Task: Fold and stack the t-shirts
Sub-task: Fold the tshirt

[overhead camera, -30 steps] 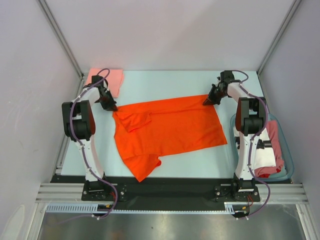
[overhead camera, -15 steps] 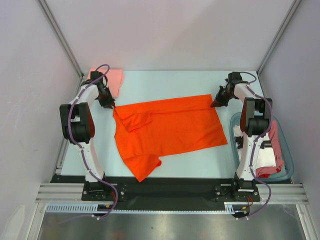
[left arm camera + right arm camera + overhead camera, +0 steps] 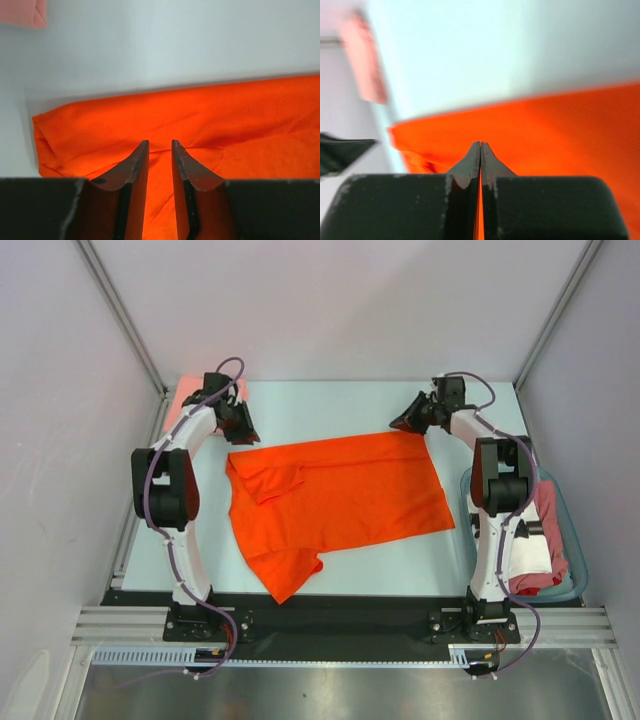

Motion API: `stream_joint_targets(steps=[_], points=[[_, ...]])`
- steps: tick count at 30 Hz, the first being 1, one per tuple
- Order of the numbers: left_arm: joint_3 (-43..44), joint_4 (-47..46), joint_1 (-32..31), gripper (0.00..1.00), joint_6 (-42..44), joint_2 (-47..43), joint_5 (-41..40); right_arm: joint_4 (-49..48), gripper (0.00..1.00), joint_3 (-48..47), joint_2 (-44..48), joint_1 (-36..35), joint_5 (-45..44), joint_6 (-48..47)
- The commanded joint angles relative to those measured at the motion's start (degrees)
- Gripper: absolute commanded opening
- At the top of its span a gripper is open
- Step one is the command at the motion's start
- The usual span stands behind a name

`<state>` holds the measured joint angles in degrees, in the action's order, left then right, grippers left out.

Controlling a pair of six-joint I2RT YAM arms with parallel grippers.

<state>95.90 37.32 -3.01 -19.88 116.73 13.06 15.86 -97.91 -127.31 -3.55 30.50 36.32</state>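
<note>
An orange t-shirt [image 3: 340,495] lies spread flat in the middle of the table, with one sleeve folded in at its far left and a flap hanging toward the near edge. My left gripper [image 3: 244,433] hovers just beyond the shirt's far left corner. In the left wrist view the left gripper [image 3: 160,143] has its jaws a narrow gap apart, empty, with the orange shirt [image 3: 200,120] below. My right gripper [image 3: 398,424] is above the shirt's far edge near its right corner. In the right wrist view the right gripper [image 3: 480,143] is shut with nothing between its tips, above the shirt [image 3: 555,130]. A folded pink shirt [image 3: 188,396] lies in the far left corner.
A clear blue basket [image 3: 577,540] at the right edge holds pink and white garments, beside the right arm. The folded pink shirt also shows in the left wrist view [image 3: 22,12] and, blurred, in the right wrist view [image 3: 365,65]. Grey walls enclose the table.
Both grippers have left the shirt's far corners. The left one moved back and to the right, the right one moved back and to the left. The shirt stays flat.
</note>
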Motion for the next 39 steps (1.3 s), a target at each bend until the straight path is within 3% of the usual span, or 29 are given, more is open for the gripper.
stream_joint_targets(steps=[1,3,7,14,28,36,39], points=[[-0.7,-5.1,2.1,0.3,-2.5,2.0,4.1,-23.9,0.0,4.1,-4.0,-1.6,8.8,16.6],[-0.7,-5.3,2.7,0.3,-1.8,3.4,4.4,-29.9,0.0,3.6,-6.9,-2.7,9.7,22.2],[-1.8,-4.7,2.7,0.29,-0.7,4.7,4.6,-32.6,0.0,4.0,-8.8,-2.3,9.5,25.1],[-7.7,-7.3,2.7,0.29,-0.5,4.2,3.3,-31.1,0.0,7.6,-9.7,-0.1,7.7,22.9],[-8.0,-5.2,2.7,0.28,3.0,5.9,-1.7,-27.4,0.0,7.8,-11.6,6.9,2.1,18.4],[-7.4,-4.4,2.7,0.29,3.0,4.2,-2.9,-19.0,0.0,0.1,-14.0,10.1,1.4,12.9],[-6.5,-3.1,2.7,0.38,2.1,1.8,-3.7,-11.1,0.01,-5.6,-13.2,10.3,0.3,8.4]])
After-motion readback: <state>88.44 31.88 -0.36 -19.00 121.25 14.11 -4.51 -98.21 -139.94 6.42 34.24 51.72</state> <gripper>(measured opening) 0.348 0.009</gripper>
